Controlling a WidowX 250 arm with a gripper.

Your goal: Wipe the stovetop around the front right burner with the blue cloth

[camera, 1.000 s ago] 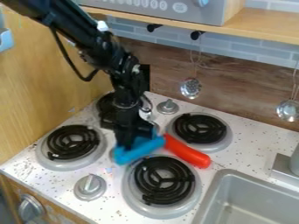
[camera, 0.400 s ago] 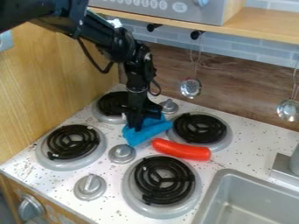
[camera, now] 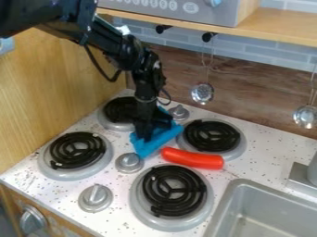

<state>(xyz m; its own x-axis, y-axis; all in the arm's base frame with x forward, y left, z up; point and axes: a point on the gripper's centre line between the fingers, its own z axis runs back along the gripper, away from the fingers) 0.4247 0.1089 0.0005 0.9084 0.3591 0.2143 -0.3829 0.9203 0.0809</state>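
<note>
**Blue cloth at the gripper, not yet clear**

The blue cloth [camera: 160, 138] appears down on the stovetop [camera: 117, 190], between burners, beside the red object [camera: 193, 159]. Contact seems made; separation remains undone. The gripper [camera: 146, 136] is at the cloth; whether clamped or loose, I cannot tell.

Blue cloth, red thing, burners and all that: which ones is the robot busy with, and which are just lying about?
Busy with:
- gripper, down at the blue cloth
- blue cloth, right at the gripper

Just there:
- red thing, beside the cloth
- four burners
- knobs
- sink
- hanging ladles
</note>
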